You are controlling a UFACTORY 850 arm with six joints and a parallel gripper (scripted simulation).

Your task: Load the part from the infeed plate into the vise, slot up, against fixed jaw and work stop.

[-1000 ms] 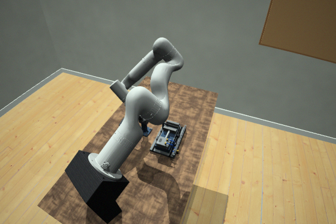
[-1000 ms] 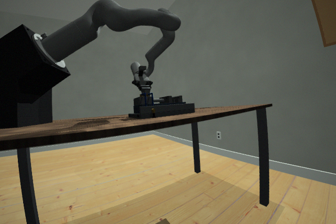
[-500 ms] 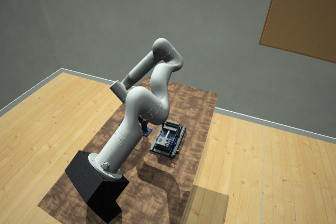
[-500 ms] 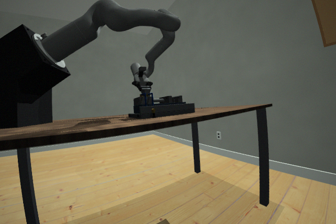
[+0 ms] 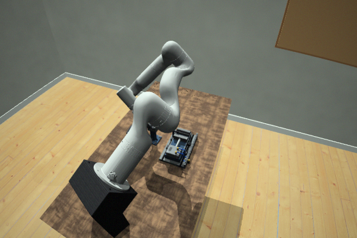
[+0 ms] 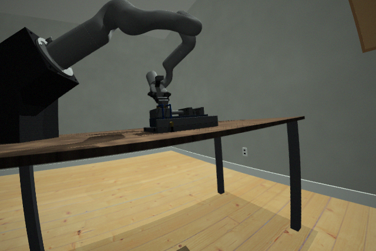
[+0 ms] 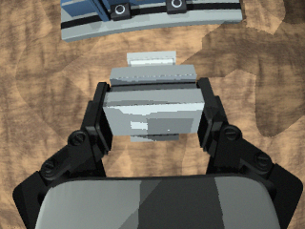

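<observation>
In the wrist view my gripper (image 7: 153, 93) is shut on the part (image 7: 154, 109), a grey metal block that fills the gap between the two black fingers. The part still rests on the infeed plate. The small pale plate (image 7: 152, 59) shows under the part, at its far and near sides. I cannot tell which way the slot faces. In the exterior view the gripper (image 6: 162, 100) hangs just above the near end of the vise (image 6: 182, 120). In the top view the arm hides the gripper.
The vise (image 5: 179, 147) stands on the table right of the arm's base (image 5: 100, 198). A small blue fixture (image 5: 155, 139) shows beside the arm's lower link. The table's right edge is close to the vise.
</observation>
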